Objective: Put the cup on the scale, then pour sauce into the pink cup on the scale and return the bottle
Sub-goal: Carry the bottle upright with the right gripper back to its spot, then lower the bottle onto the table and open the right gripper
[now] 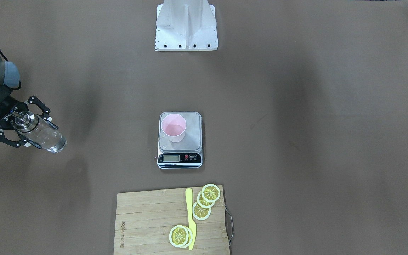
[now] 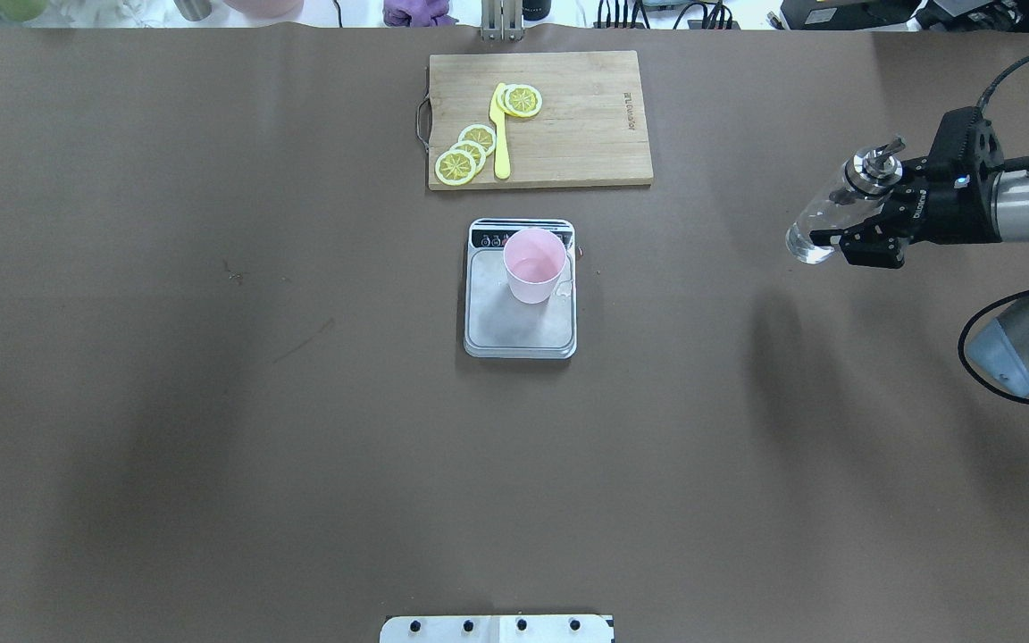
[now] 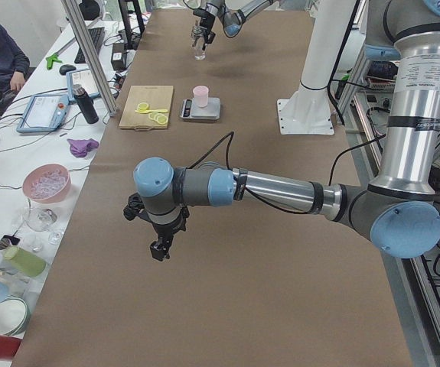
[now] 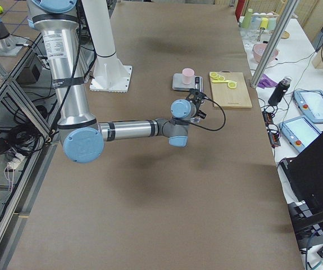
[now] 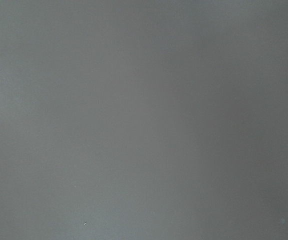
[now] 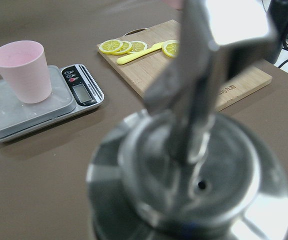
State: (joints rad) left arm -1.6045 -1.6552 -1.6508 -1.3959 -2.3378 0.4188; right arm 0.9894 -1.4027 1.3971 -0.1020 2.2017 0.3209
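The pale pink cup [image 1: 174,128] stands upright on the steel platform of the scale [image 1: 190,138] at the table's middle; both also show in the overhead view, cup [image 2: 534,265] and scale [image 2: 514,326]. My right gripper [image 1: 43,136] is shut on the clear glass bottle [image 1: 48,138], far to my right of the scale, holding it tilted above the table [image 2: 818,219]. Its metal spout cap [image 6: 194,175] fills the right wrist view. My left gripper [image 3: 158,251] hangs pointing down over bare table; I cannot tell whether it is open or shut.
A wooden cutting board [image 2: 586,134] with lemon slices [image 2: 465,154] and a yellow knife [image 2: 500,134] lies beyond the scale. The robot's white base plate [image 1: 186,28] is on the near side. The left wrist view shows only bare brown table.
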